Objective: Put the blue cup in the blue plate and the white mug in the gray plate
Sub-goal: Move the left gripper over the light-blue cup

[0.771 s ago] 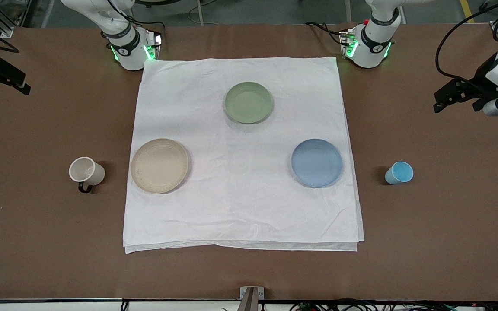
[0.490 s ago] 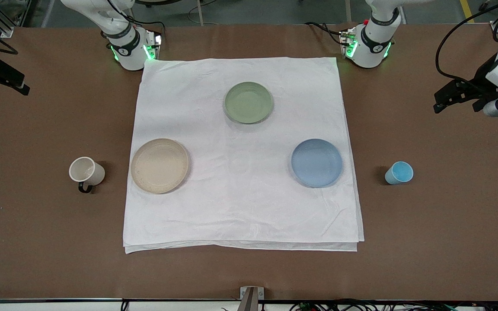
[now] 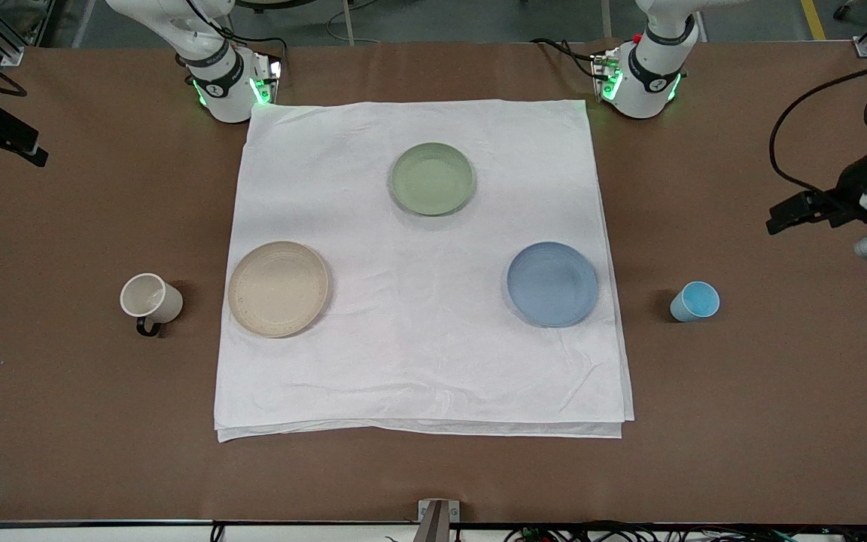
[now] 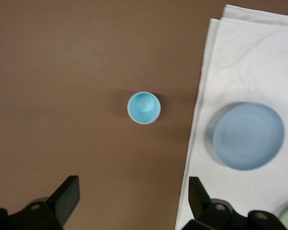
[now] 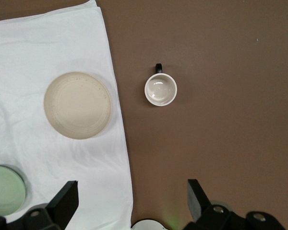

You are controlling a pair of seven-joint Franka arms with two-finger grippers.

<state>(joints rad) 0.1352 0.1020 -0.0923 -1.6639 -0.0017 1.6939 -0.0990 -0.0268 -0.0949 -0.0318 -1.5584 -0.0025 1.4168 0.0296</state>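
Note:
The blue cup [image 3: 695,301] stands upright on the bare brown table at the left arm's end, beside the blue plate [image 3: 552,284] that lies on the white cloth. The white mug [image 3: 149,299], its dark handle toward the front camera, stands on bare table at the right arm's end, beside the gray plate [image 3: 278,289]. My left gripper [image 3: 787,214] hangs open and empty high over bare table; its wrist view shows the cup [image 4: 144,108] and blue plate [image 4: 248,135] below. My right gripper [image 3: 27,150] hangs open and empty over the table's edge; its wrist view shows the mug [image 5: 160,89] and gray plate [image 5: 78,105].
A white cloth [image 3: 418,361] covers the table's middle. A green plate [image 3: 432,178] lies on it, farther from the front camera than the other two plates. The two arm bases [image 3: 226,90] stand at the cloth's top corners.
My left gripper has moved over the table toward the front camera's side, closer to over the blue cup. The right gripper has shifted slightly outward. Cup, mug and plates have not moved.

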